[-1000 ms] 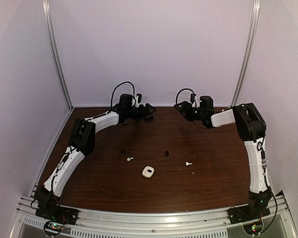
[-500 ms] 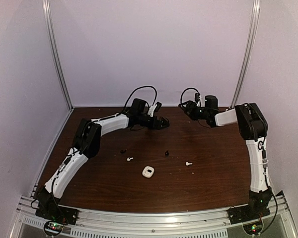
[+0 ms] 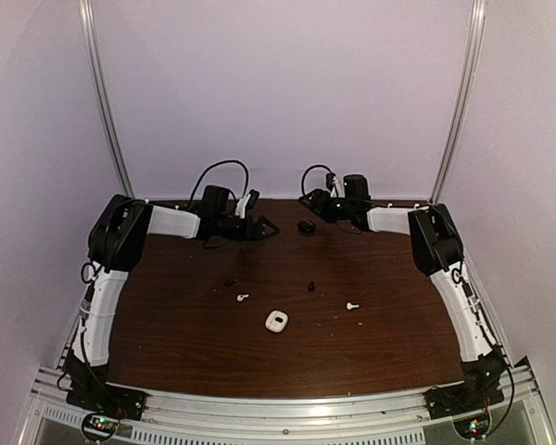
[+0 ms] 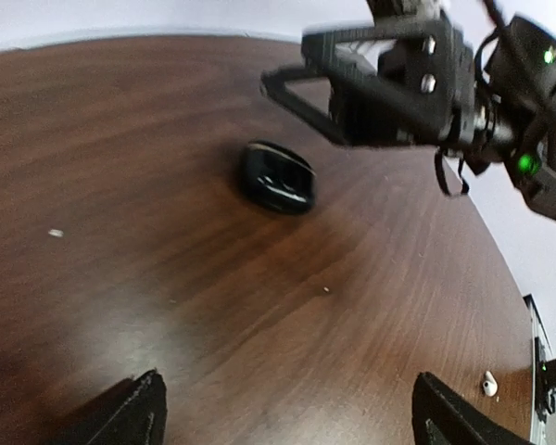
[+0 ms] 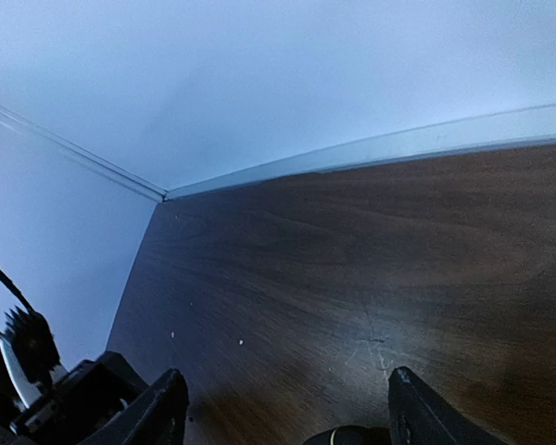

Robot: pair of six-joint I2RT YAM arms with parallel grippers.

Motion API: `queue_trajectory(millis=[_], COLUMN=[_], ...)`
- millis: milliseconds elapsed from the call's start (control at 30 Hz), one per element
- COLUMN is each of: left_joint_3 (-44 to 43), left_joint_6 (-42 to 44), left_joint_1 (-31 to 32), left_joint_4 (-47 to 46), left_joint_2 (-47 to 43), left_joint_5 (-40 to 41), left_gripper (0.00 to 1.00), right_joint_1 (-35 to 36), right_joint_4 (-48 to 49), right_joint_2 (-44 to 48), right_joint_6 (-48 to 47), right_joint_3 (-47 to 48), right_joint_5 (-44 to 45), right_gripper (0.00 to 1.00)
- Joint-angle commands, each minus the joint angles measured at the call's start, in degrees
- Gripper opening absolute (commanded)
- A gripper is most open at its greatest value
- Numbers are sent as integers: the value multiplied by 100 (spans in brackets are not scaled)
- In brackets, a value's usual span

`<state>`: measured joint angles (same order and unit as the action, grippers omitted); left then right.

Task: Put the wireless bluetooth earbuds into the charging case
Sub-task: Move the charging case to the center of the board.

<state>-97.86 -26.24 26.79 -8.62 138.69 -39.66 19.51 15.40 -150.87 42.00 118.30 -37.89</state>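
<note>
Earbuds (image 3: 242,298) lay about desk (image 3: 398,343) middle; judged tiny, light, hard, slick; pinch across bulb. Left jaws, right jaws stood open.

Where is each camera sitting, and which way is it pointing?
Top: above and behind, looking down on the table; left arm and right arm show.
Left wrist: low, facing the black case and right arm; left fingers below.
Right wrist: low, facing the table's far left corner; right fingers below.
Shared: top and left wrist both show the black case.
</note>
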Motion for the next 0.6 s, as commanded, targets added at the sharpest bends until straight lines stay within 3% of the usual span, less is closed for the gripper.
queue_trajectory(millis=[0, 133, 367, 567], left_joint_3=[543, 1099, 1729, 2105], left_joint_6=[-218, -438, -584, -175], left_joint_1=[-274, -431, -711, -785], left_joint_4=[-808, -1269, -1617, -1436], left_joint_2=[-709, -1044, -1350, -1703], left_joint_5=[486, 676, 776, 745], left_gripper=[94, 96, 97, 98], right_joint_1=[154, 256, 544, 881], right_joint_4=[-1182, -1467, -1380, -1423], right_joint_2=[-232, -373, -515, -134], right_joint_6=[-381, -511, -431, -887], right_joint_3=[508, 727, 691, -22], right_joint_5=[632, 455, -979, -1571], right_gripper=[75, 73, 66, 64])
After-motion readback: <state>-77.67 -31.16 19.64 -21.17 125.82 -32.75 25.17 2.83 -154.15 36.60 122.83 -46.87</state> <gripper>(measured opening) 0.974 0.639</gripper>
